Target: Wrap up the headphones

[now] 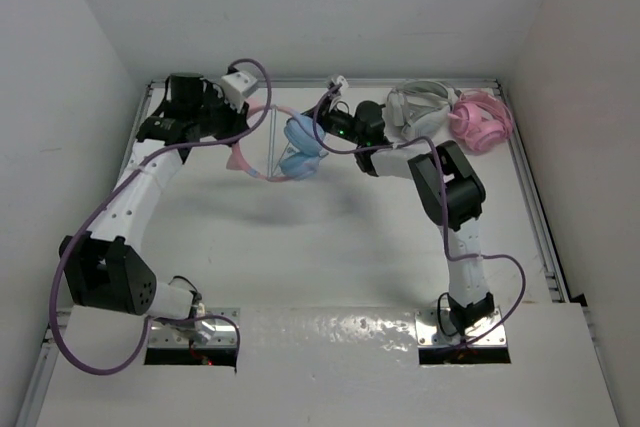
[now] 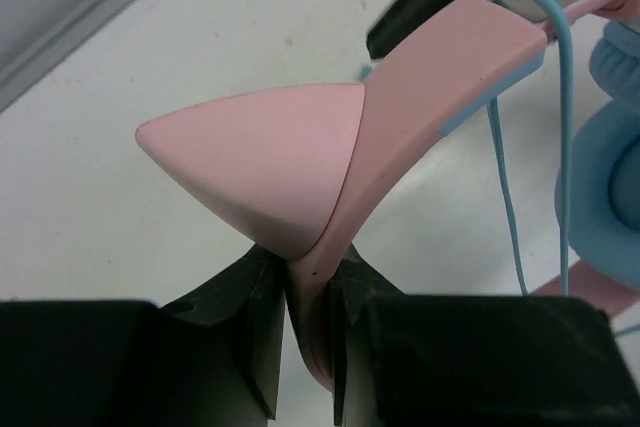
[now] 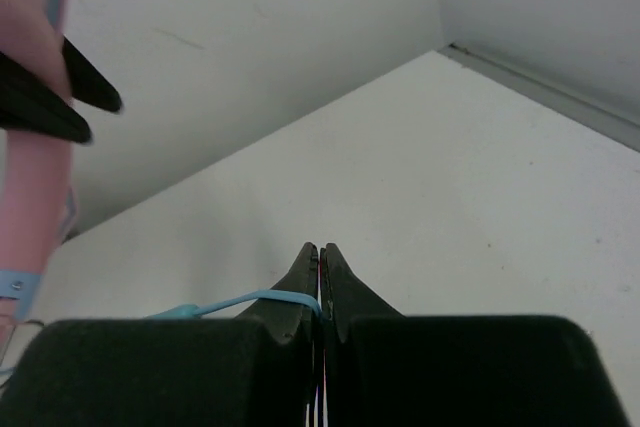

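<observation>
Cable-winding stage, judged from the two grips. Beyond the near counter (image 1: 330, 247), the headphones (image 1: 298, 147) are held off the surface between both arms. The left claw (image 2: 305, 277) is clamped on the pink headband (image 2: 440, 77), just below an ear-like bump (image 2: 260, 162). The right claw (image 3: 320, 257) is pinched fully together on the thin light blue cable (image 3: 250, 299), which leads back toward the blue ear cups (image 2: 605, 177). The next move probably calls for the left claw to move the headband while the right briefly opens and closes again. Farthest, grey-white headphones (image 1: 415, 107) and all-pink headphones (image 1: 482, 119) lie in the right corner, to be avoided.
</observation>
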